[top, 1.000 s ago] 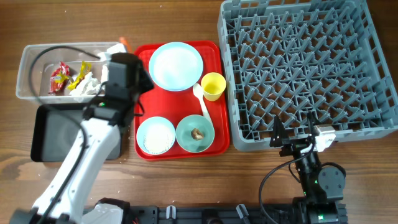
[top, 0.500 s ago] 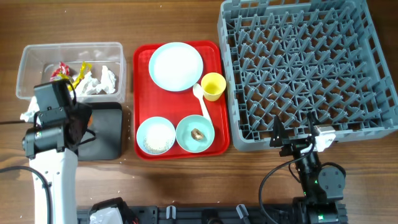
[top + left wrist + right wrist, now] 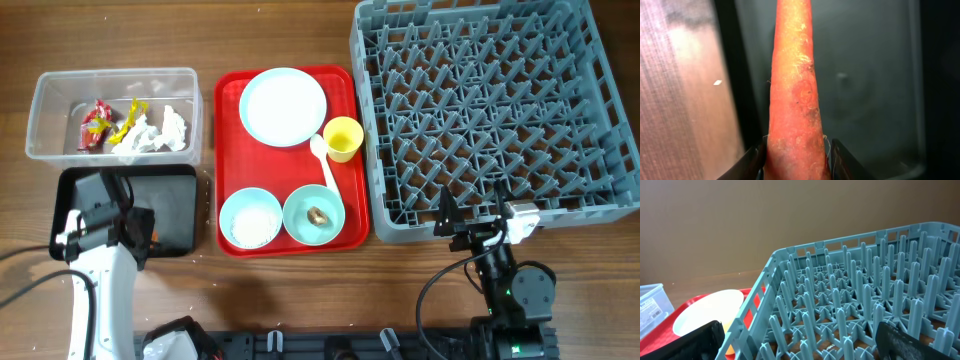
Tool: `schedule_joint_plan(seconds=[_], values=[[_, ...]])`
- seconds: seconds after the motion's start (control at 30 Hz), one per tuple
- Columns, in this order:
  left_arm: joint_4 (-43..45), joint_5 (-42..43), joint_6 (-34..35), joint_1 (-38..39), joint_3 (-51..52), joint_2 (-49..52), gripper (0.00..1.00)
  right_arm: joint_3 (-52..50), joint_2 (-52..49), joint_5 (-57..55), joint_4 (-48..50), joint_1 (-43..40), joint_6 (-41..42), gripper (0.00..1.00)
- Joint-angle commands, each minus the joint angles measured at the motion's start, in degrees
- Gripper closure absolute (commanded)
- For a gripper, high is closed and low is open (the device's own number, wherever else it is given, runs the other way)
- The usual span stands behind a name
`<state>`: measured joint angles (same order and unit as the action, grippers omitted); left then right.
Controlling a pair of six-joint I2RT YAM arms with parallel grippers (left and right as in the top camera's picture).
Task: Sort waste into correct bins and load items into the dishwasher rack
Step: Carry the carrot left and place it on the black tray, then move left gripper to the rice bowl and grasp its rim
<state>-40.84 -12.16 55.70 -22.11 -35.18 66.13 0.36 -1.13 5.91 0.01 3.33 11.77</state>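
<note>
Carrot clamped in L gripper, over black tub.
We see the carrot w/ its thick end wedged between both fingers, touching each; its tapered end points away from the wrist cam, above the tub floor. The tub's left wall and the wood table run beside it. Overhead, the L arm sits at that tub, just below the clear tub w/ wrappers and tissue. R gripper is spread wide, holding nothing, near the grey dishwasher rack, front edge. Clear tub has a small label; print too small for us to read.
</note>
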Motion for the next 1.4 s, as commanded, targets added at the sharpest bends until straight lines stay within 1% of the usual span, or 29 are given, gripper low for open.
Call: schedule_joint_plan(seconds=[0.0,0.1,0.13,0.17,0.2,0.23,0.27,0.3,0.57,0.67,0.77,0.9,0.97,1.0,1.07,1.1,1.13,1.17,1.23,1.37], values=[[3.89,-1.38,0.92,-4.20,3.85,0.59,0.85,-0.07,0.11,-0.63,0.31,0.24,0.39,0.00],[5.57,-1.36,0.90,-6.23,4.55,1.90,0.84,-0.07,0.11,-0.63,0.31,0.24,0.37,0.00],[5.90,-1.36,0.90,-6.29,4.55,2.32,0.82,-0.07,0.11,-0.63,0.31,0.24,0.37,0.00],[6.36,-1.33,0.90,-6.29,4.55,2.71,0.77,-0.07,0.11,-0.63,0.31,0.24,0.39,0.00],[6.73,-1.31,0.92,-6.29,4.55,3.04,0.70,-0.07,0.11,-0.63,0.31,0.24,0.37,0.00],[7.06,-1.31,0.90,-6.29,4.55,3.19,0.61,-0.07,0.11,-0.63,0.31,0.24,0.37,0.00],[7.41,-1.31,0.90,-6.29,4.55,3.21,0.55,-0.07,0.11,-0.63,0.28,0.24,0.39,0.00],[8.20,-1.09,0.92,-6.29,4.55,3.21,0.53,-0.07,0.11,-0.63,0.28,0.24,0.37,0.00],[11.67,0.83,0.22,-6.29,4.35,3.19,0.52,-0.07,0.11,-0.63,0.31,0.24,0.39,0.00],[11.96,2.54,0.02,-6.29,2.40,3.19,0.54,-0.07,0.11,-0.63,0.31,0.24,0.39,0.00],[11.98,6.82,-0.74,-6.29,0.02,3.19,0.56,-0.07,0.11,-0.63,0.28,0.24,0.39,0.00],[11.80,8.31,-6.38,-6.29,-3.54,3.02,0.59,-0.07,0.11,-0.63,0.31,0.24,0.39,0.01],[9.40,8.33,-7.15,-6.29,-6.19,2.19,0.62,-0.07,0.11,-0.63,0.31,0.24,0.39,0.00],[8.63,9.03,-7.13,-6.29,-6.86,1.68,0.70,-0.07,0.11,-0.63,0.28,0.24,0.37,0.00],[8.41,13.79,-7.10,-6.27,-6.95,1.03,0.93,-0.07,0.11,-0.63,0.31,0.24,0.39,0.00],[8.15,17.86,-7.13,-6.03,-6.95,1.05,0.96,-0.07,0.11,-0.63,0.31,0.24,0.37,0.00],[8.04,21.57,-7.58,-5.35,-6.95,1.09,0.96,-0.07,0.11,-0.63,0.28,0.24,0.37,0.00],[8.44,24.06,-9.51,-4.39,-6.95,1.07,0.96,-0.07,0.11,-0.63,0.28,0.24,0.37,0.00],[10.16,27.69,-17.53,-1.81,-6.95,1.03,0.96,-0.07,0.11,-0.63,0.31,0.24,0.39,0.00],[10.36,26.91,-19.54,2.86,-8.55,0.98,0.96,-0.07,0.11,-0.63,0.31,0.24,0.39,0.00]])
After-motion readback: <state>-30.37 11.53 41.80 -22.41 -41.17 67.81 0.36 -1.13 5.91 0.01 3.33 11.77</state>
